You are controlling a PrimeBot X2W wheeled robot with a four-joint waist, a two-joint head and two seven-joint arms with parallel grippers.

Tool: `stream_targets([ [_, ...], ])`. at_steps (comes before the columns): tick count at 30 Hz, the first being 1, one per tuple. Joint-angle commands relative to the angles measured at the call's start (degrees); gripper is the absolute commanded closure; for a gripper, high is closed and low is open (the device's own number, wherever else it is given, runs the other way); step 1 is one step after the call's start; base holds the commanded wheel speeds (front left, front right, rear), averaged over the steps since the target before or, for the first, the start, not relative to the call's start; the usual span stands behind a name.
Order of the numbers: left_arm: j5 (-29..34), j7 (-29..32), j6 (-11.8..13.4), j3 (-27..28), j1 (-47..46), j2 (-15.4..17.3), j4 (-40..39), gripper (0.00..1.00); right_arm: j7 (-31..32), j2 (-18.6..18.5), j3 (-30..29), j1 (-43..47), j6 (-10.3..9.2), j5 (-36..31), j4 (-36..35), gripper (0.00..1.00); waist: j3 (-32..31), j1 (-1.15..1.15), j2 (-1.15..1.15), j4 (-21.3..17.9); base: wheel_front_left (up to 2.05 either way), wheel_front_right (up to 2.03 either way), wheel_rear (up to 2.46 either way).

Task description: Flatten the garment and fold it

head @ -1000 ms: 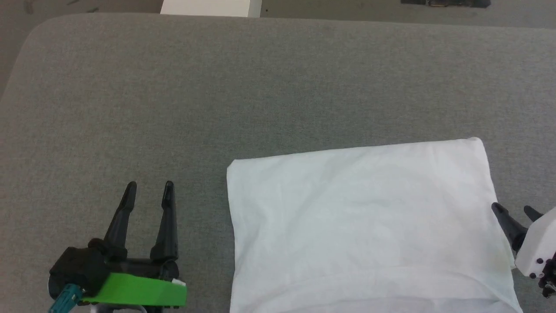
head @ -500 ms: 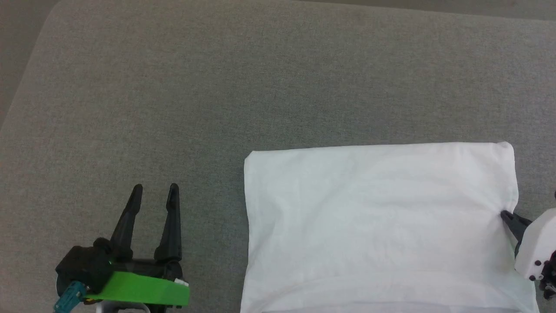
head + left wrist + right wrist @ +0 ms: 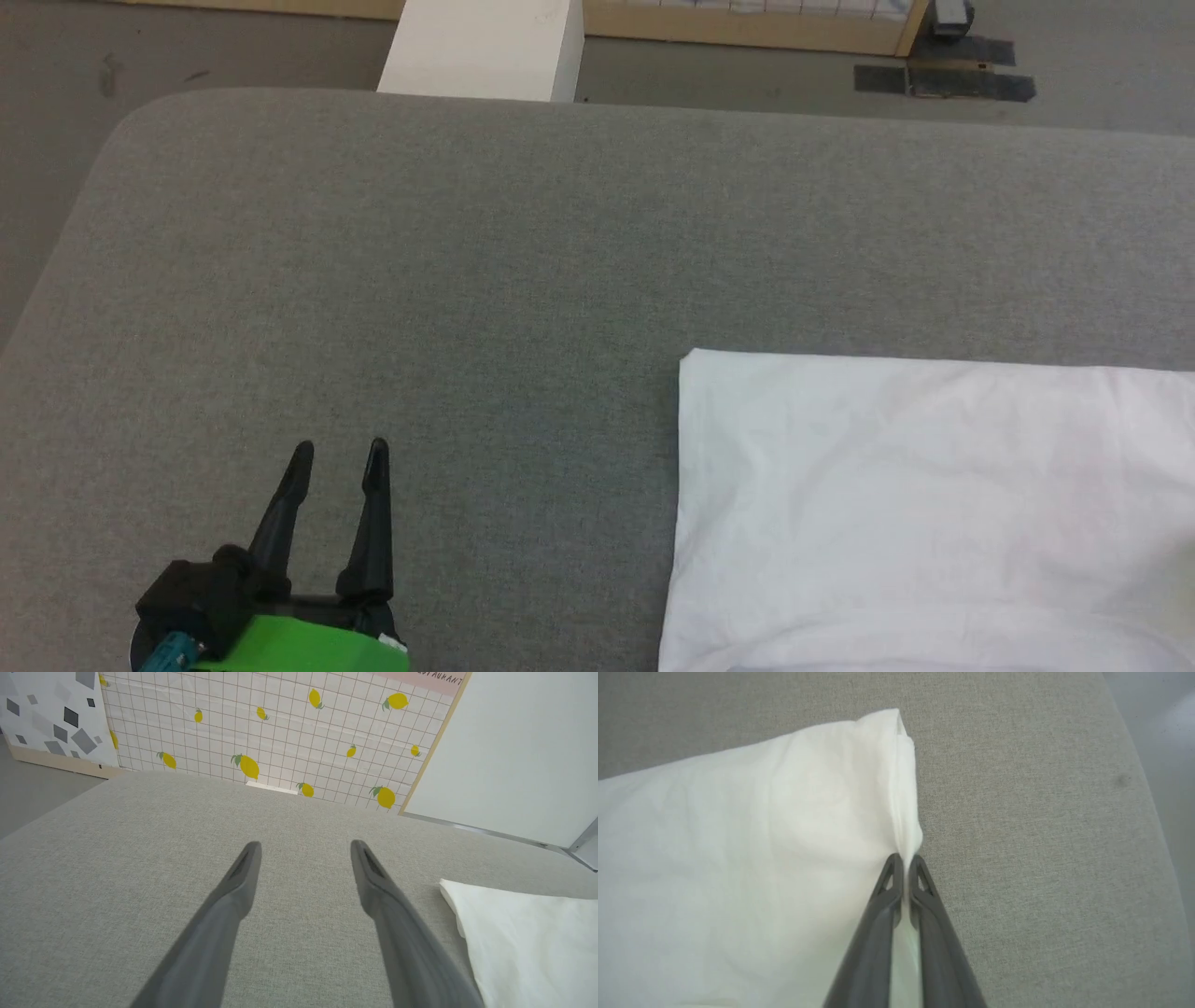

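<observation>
White folded garment [image 3: 738, 858] is pinched at its edge by right claw [image 3: 906, 858]; left claw [image 3: 341, 448] spread over grey desk [image 3: 467, 233].

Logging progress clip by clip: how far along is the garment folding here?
Done: the garment lies smoothed as a neat folded rectangle on the grey table. In hand: the right gripper is shut on its side edge, pinching fabric; the left gripper hovers open over bare table, apart from it. Left: likely one more fold or a final straightening.

Right claw [image 3: 906, 859] now clamped on garment [image 3: 738, 858] edge.
</observation>
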Motion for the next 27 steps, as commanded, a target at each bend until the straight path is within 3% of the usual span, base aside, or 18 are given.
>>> stream_targets([
  [1, -0.2, -0.1, 0.2, 0.0, 0.7, -0.3, 0.0, 0.00, 0.6, 0.2, 0.2, 0.3, -0.11, 0.7, -1.5, 1.00, -2.2, 0.00, 0.00, -2.0, 0.00, 0.00, 0.00],
  [6, -0.6, -0.2, 0.1, 0.0, 1.0, -0.8, -0.2, 0.00, 5.5, 2.7, 5.1, 0.3, -0.11, 3.5, -9.1, 1.00, -2.5, 0.00, 0.00, -3.3, 0.00, 0.00, 0.00],
  [15, -0.7, -0.2, -0.9, -0.8, -0.6, -1.7, 0.4, 0.00, 12.9, 7.6, 23.2, -3.3, -0.11, 7.7, -21.6, 1.00, -0.8, 0.00, 0.00, -3.5, 0.00, 0.00, 0.00],
  [22, -0.9, -0.2, -1.8, -1.2, -2.4, -2.3, 1.4, 0.00, 14.1, 8.7, 34.9, -8.9, -0.11, 8.2, -20.3, 1.00, 1.8, 0.00, 0.00, -1.1, 0.00, 0.00, 0.00],
  [27, -0.9, -0.2, -2.4, -1.7, -3.5, -3.2, 2.5, 0.00, 12.4, 10.3, 40.3, -12.8, -0.11, 6.8, -14.4, 1.00, 3.0, 0.00, 0.00, 0.7, 0.00, 0.00, 0.00],
])
